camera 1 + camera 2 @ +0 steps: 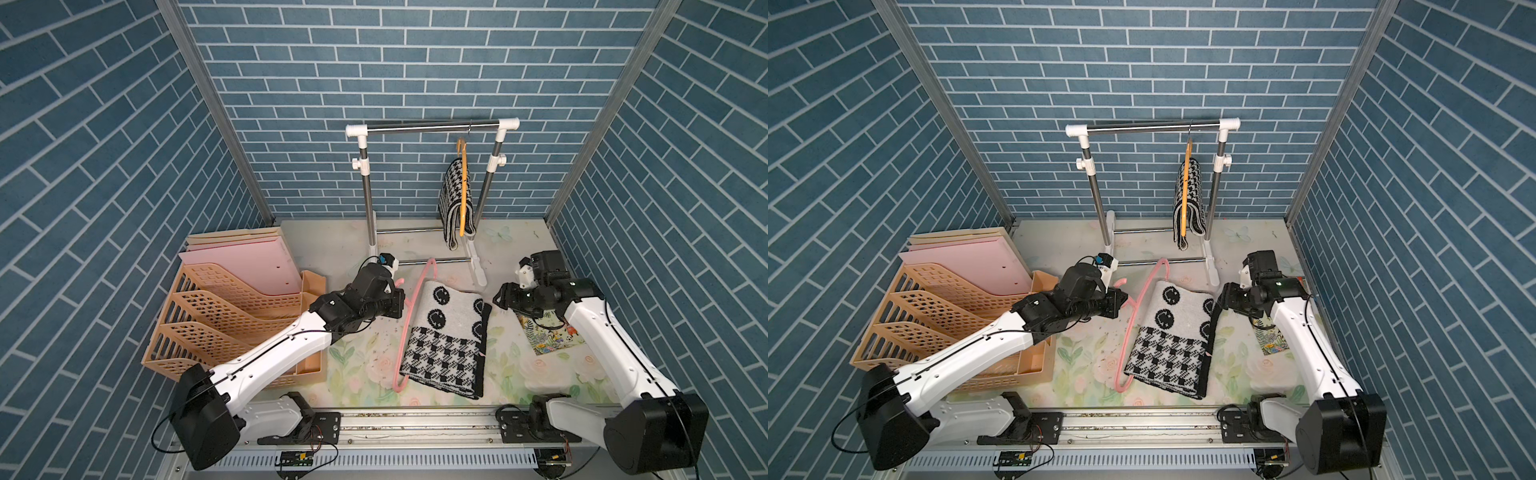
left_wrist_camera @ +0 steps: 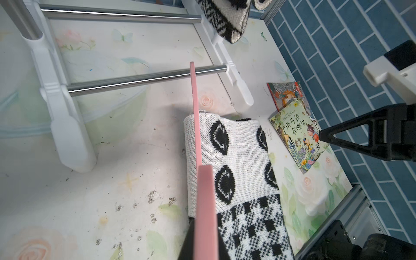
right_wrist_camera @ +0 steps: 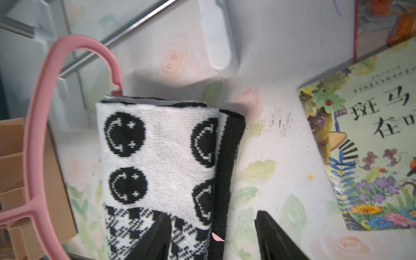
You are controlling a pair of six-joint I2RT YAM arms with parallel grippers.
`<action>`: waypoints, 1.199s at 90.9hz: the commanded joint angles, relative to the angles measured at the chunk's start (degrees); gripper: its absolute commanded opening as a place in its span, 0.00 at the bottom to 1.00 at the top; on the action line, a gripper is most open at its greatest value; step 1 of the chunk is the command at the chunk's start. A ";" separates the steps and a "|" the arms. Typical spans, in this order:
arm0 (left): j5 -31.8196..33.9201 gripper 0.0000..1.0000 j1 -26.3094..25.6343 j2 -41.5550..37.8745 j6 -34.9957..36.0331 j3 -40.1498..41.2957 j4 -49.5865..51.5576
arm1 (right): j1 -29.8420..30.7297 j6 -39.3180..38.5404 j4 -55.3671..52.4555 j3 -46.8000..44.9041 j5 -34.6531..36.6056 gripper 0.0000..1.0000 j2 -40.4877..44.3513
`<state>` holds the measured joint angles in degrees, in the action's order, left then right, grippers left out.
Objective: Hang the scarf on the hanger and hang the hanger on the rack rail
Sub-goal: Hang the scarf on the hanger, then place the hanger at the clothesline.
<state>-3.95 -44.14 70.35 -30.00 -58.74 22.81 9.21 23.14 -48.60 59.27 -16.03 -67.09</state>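
Middle of the table (image 1: 540,374): I see the scarf (image 1: 446,332) lying folded flat, smiley faces toward the rack (image 1: 432,126), checks toward the near edge.
Pink hanger (image 3: 33,139): it sits tilted along the scarf's left edge, and I can see a pink tip poking out at the scarf's right edge.
Left gripper (image 1: 398,302): clamped on the pink hanger near its hook.
Right gripper (image 3: 212,236): jaws spread and holding nothing, just over the scarf's black right edge.
Back: a second scarf (image 1: 455,195) is draped on a yellow hanger (image 1: 462,212) on the rack's rail.
Right side: picture books (image 1: 548,336) lie flat by my right arm.
Left side: file organizer (image 1: 232,316).
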 commanded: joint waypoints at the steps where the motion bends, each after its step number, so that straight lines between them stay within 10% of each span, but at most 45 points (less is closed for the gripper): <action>1: 1.81 0.00 0.63 -1.73 0.71 -4.88 6.43 | -0.10 0.94 -0.52 1.02 -6.46 0.64 1.36; 30: 0.40 0.00 0.59 -0.75 -2.68 -20.94 18.83 | 5.61 3.81 8.08 -1.56 -17.46 0.58 9.04; 57: -0.96 0.00 0.60 2.99 -6.73 -34.50 22.85 | 21.64 21.57 22.24 0.89 -9.65 0.60 17.47; 109: 7.05 0.00 0.71 20.20 -5.93 -70.82 40.48 | 33.27 21.41 25.14 20.15 -13.08 0.61 0.53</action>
<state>0.47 -44.03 87.50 -36.58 -123.04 61.41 41.17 45.65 -24.14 75.61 -28.16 -63.18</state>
